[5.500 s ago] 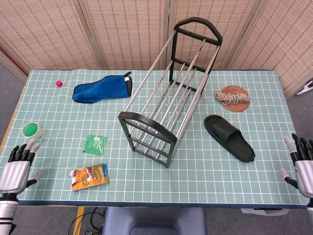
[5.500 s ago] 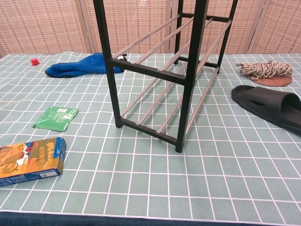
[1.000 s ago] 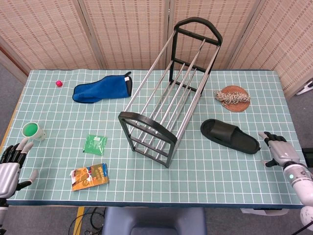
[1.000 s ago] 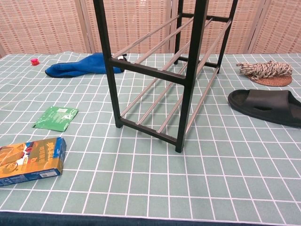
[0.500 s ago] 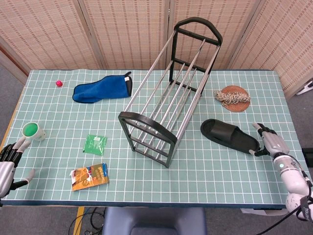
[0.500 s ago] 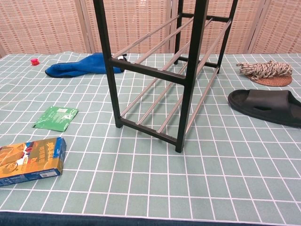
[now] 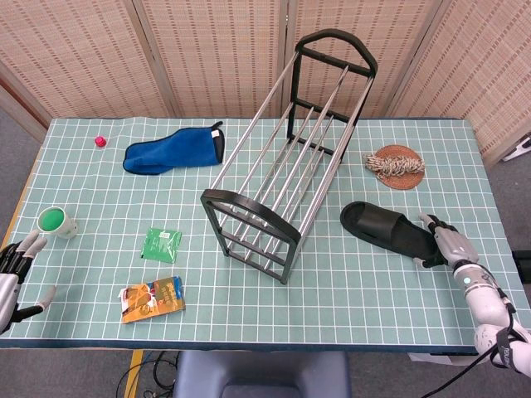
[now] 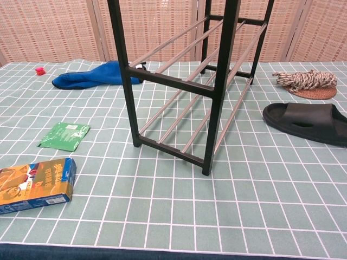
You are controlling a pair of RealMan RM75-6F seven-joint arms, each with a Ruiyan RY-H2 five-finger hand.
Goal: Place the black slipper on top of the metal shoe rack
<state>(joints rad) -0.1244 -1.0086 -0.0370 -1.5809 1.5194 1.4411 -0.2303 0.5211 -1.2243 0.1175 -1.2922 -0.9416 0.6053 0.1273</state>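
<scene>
Beside chrome-barred metal shoe rack (image 7: 286, 157), matte black slipper (image 7: 390, 233), right hand (image 7: 441, 242) touching

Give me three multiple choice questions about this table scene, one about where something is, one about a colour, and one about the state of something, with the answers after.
1. Where does the black slipper lie?
A. on top of the metal shoe rack
B. on the table to the right of the rack
C. on the blue cloth

2. What colour is the flat packet near the snack box?
A. green
B. red
C. yellow

3. What is the right hand doing?
A. holding the slipper in the air
B. resting on the rack
C. at the slipper's far end, the slipper on the table

Answers:
1 B: both views show the slipper flat on the table, to the rack's right.
2 A: the packet is plainly green in both views.
3 C: in the head view the hand is at the slipper's right end, and the slipper is not lifted.
</scene>
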